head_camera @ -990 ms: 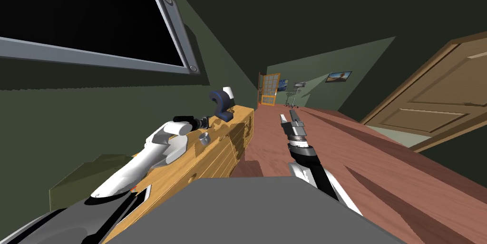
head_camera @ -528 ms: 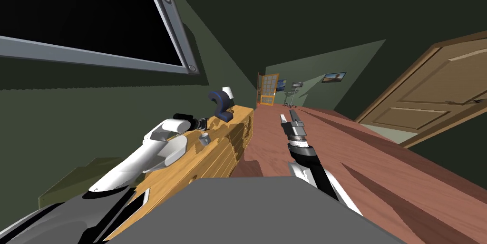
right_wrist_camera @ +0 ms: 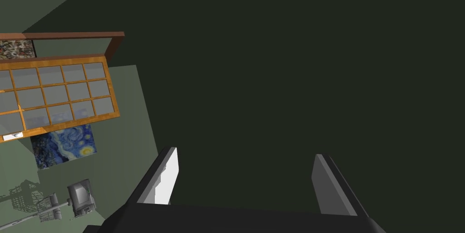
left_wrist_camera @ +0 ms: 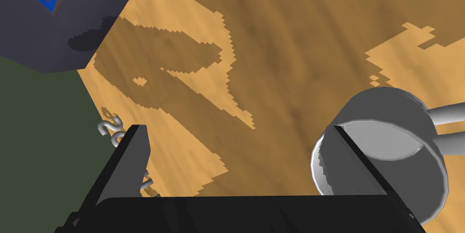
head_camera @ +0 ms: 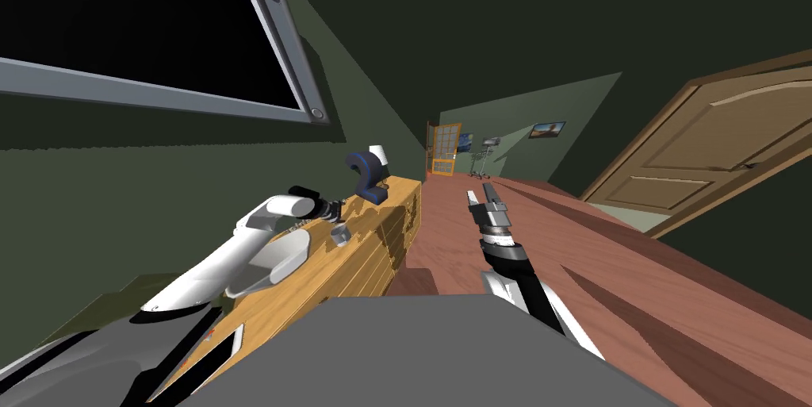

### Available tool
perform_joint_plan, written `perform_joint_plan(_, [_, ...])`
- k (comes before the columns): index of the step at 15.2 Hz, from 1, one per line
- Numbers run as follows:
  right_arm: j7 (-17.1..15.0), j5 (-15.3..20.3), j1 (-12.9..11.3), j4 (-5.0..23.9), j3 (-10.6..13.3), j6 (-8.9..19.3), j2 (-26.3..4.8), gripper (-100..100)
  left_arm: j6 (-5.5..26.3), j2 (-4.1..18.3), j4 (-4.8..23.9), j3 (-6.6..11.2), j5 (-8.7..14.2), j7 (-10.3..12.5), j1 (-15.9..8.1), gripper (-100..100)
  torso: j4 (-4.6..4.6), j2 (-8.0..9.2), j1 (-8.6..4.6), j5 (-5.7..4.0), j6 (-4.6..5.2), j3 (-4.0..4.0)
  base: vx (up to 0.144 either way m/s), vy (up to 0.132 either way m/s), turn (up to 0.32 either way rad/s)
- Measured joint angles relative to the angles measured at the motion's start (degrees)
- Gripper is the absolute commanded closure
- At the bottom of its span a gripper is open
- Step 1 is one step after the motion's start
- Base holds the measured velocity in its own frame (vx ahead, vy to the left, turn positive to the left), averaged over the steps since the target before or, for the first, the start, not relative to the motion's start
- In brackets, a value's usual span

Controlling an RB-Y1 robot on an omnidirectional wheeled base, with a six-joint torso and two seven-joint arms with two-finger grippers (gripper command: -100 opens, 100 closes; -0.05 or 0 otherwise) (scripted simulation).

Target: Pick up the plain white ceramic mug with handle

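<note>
A plain light grey mug [left_wrist_camera: 393, 123] stands upright on a wooden cabinet top [left_wrist_camera: 281, 39], its handle [left_wrist_camera: 447, 126] pointing away from my left gripper [left_wrist_camera: 238, 128]. That gripper is open and hovers just above the wood. One of its fingers [left_wrist_camera: 349, 166] overlaps the mug's rim, and most of the mug lies outside the gap. In the head view the mug [head_camera: 341, 233] sits beside my left gripper [head_camera: 333, 209] on the cabinet [head_camera: 373, 251]. My right gripper [head_camera: 482, 192] hangs open over the floor, holding nothing.
A dark blue figure shaped like a 2 [head_camera: 366, 176] stands further along the cabinet, and its base [left_wrist_camera: 54, 17] is close to the left gripper. Small grey numerals [left_wrist_camera: 111, 128] lie by the cabinet's wall edge. A green wall runs behind it, with brown floor [head_camera: 603, 267] to the right.
My head camera has swung a little, so the door and hallway have slid left. The left forearm has shifted slightly over the cabinet. The mug and the right arm have stayed put.
</note>
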Motion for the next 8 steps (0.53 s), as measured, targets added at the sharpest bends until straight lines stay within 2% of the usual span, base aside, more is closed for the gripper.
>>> perform_joint_plan(8, [0.00,0.00,0.00,0.00,0.00,0.00,0.00,0,8.43,2.49,3.94,-1.06,4.02,2.07,-1.20,-100,-0.02,-0.09,-0.03,-0.01,0.02,-0.05,0.023,0.030,-0.082])
